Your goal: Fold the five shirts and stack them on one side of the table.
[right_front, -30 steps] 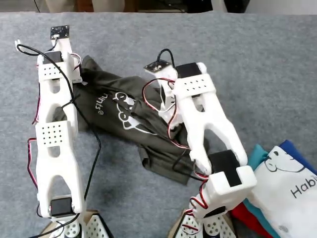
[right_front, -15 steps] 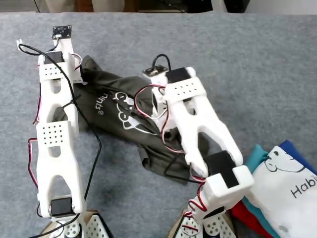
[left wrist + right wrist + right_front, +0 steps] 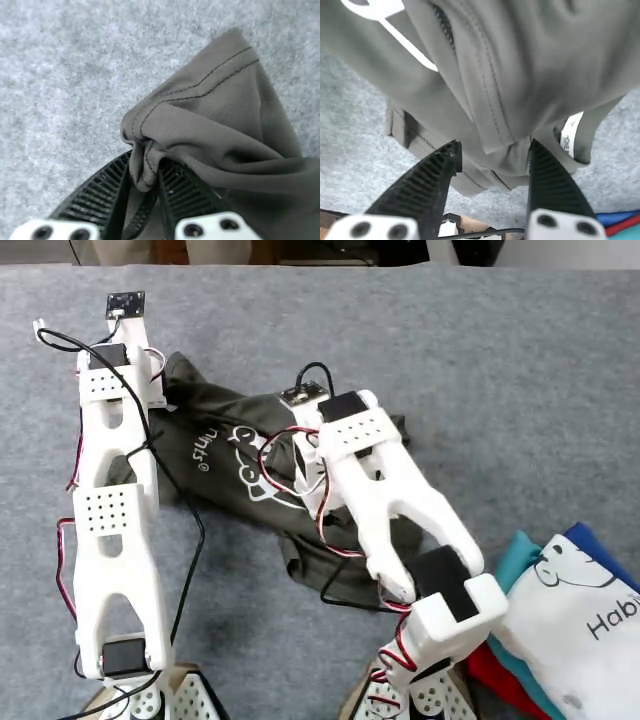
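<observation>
Lower right of the high view: pile of shirts (image 3: pixel 575 610), white printed one on top, with teal, blue and red edges under it, running off the frame. Centre: dark olive shirt (image 3: pixel 240 455) lies crumpled on the grey surface (image 3: pixel 500 360), white print up, well apart from the pile. Right claw (image 3: pixel 495 146) is released, jaws spread wide. A stitched fold of the olive shirt sits between them, not pinched. Upper left: left claw (image 3: pixel 146 167) is clenched on a stitched corner of the same shirt, cloth bunched between the ribbed pads (image 3: pixel 185 192).
</observation>
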